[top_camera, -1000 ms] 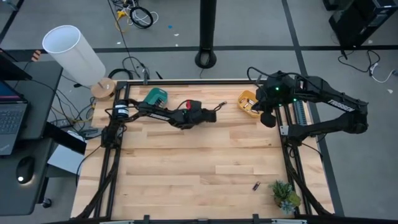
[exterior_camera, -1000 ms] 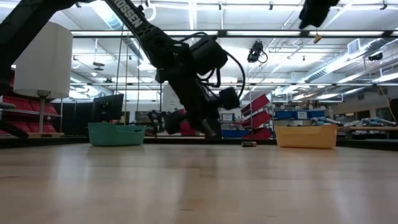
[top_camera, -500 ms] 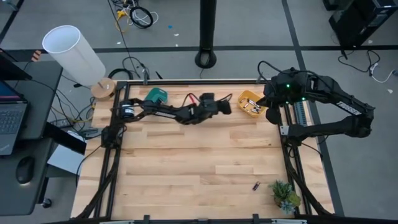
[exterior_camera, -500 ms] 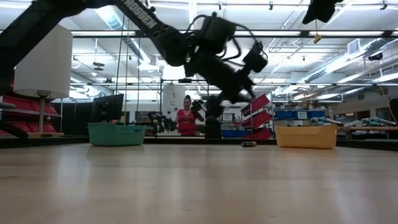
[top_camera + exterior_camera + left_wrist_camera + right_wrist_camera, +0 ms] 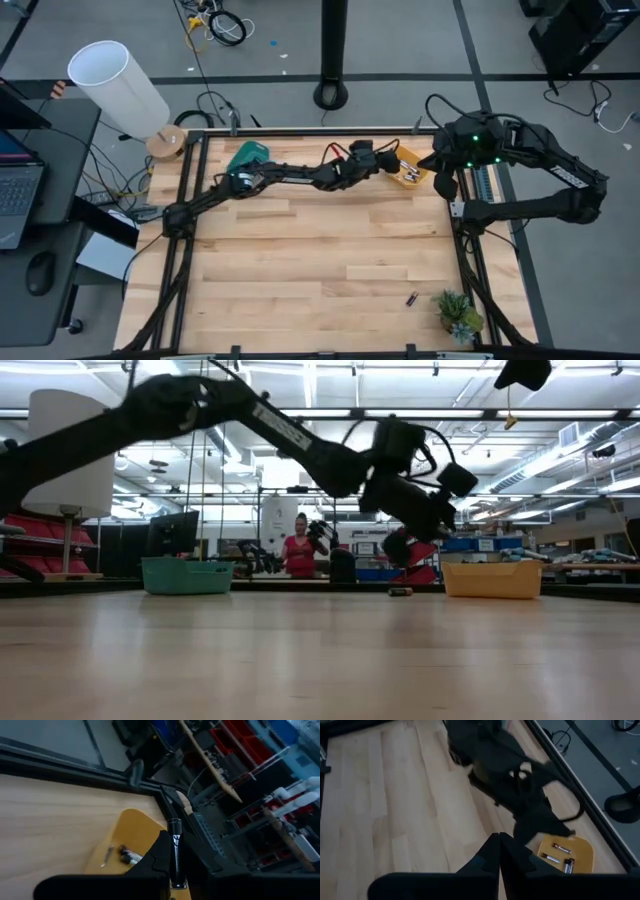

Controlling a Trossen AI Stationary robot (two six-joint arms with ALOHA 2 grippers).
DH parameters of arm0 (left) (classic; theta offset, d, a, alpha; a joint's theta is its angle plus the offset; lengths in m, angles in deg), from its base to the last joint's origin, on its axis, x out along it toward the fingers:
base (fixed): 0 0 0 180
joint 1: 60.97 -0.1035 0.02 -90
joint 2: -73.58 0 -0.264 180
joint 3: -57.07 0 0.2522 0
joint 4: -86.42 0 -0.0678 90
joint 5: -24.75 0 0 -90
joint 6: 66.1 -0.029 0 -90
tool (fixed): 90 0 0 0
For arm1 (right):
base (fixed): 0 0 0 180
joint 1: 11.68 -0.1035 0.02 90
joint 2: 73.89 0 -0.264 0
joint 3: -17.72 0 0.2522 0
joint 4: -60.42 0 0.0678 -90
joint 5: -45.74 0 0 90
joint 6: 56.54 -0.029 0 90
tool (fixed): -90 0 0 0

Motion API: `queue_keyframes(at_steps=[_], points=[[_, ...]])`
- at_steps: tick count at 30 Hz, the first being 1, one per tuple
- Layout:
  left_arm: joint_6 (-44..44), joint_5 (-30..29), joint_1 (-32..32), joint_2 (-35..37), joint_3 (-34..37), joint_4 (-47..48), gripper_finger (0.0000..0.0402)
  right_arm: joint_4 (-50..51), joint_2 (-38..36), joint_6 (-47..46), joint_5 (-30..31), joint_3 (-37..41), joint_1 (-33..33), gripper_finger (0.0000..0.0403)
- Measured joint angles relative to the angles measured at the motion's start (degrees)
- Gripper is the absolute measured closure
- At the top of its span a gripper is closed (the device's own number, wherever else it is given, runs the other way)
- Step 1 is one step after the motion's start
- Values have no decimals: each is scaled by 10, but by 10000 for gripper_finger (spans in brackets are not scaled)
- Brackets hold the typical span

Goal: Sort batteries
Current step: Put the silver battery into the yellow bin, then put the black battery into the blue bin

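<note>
The left gripper (image 5: pixel 175 870) pinches a battery (image 5: pixel 174 851) in its jaws over the orange bin (image 5: pixel 404 166), upper right of centre — best released low, inside the rim — while the right gripper (image 5: pixel 499 851), jaws pressed together, waits alongside.

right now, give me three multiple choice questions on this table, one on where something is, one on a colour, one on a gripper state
1. Where does the lone battery lie?
A. in the teal bin
B. on the table near the small plant
C. under the lamp

2. What colour is the bin the left gripper reaches?
A. orange
B. teal
C. white

3. What is the left gripper's state?
A. open, empty
B. shut on a battery
C. shut on a bin rim

Answers: 1 B, the high view shows it beside the plant. 2 A, the gripper is at the orange bin. 3 B, the left wrist view shows a dark battery between its fingers.
</note>
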Motion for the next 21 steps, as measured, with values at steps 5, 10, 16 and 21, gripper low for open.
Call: queue_keyframes(at_steps=[5,10,16,21], points=[[-12,52,-7,-77,-99,1,362,2,-13,-19,0,0,0,394],[-17,63,-12,-111,-159,90,339,7,-21,-30,0,0,0,388],[-58,79,-10,-108,-176,105,279,7,-22,-30,7,0,0,390],[-81,83,-7,-93,-177,118,272,6,-22,-29,16,0,0,394]])
